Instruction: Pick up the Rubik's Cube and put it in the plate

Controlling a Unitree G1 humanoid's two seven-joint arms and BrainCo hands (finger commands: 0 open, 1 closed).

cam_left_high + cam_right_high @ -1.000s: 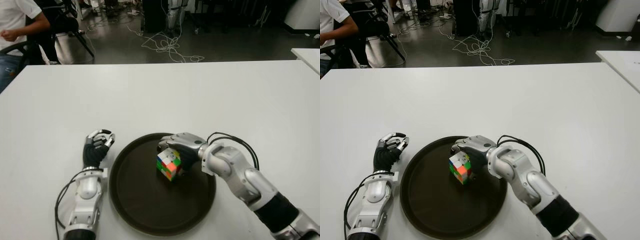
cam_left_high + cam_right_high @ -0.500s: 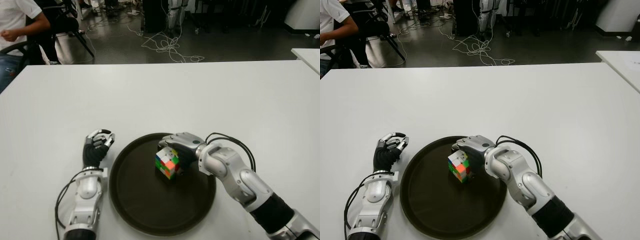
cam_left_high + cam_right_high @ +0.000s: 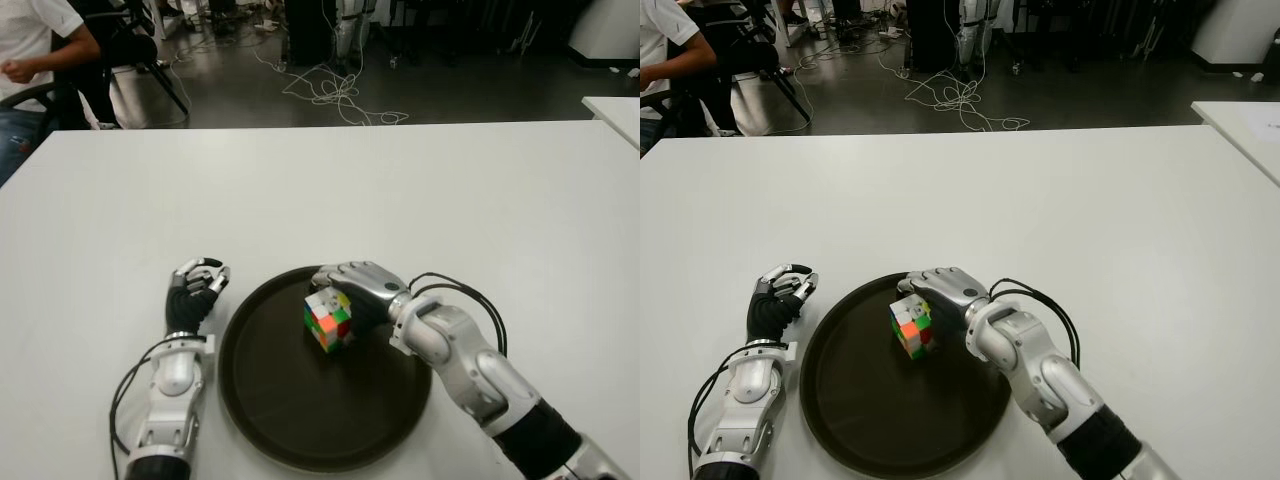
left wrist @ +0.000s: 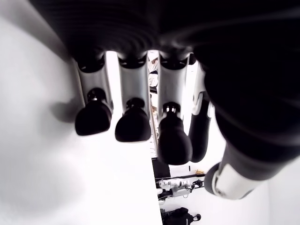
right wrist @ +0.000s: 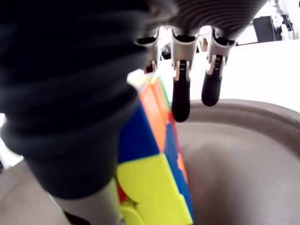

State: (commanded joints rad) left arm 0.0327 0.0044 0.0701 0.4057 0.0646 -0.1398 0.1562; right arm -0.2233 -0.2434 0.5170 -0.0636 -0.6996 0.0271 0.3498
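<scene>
— Multicoloured stickers are showing on the Rubik's Cube (image 3: 327, 320): orange, green, white and yellow facing the head camera, blue and yellow in the right wrist view. Where is it sitting?

— It is tilting on one corner over the dark round plate (image 3: 270, 420), toward the far half, with the right hand (image 3: 352, 288) wrapping it from behind and above.

— Is that hand actually gripping it?

— Yes. The thumb is pressing one face while the fingers (image 5: 181, 96) are reaching over the top edge, so the cube is being pinched between them. Whether its lowest corner is touching the plate, I cannot tell.

— And the left hand (image 3: 194, 296)?

— It is showing on the white table (image 3: 420, 190) just left of the plate's rim, fingers curling loosely inward and holding nothing.
</scene>
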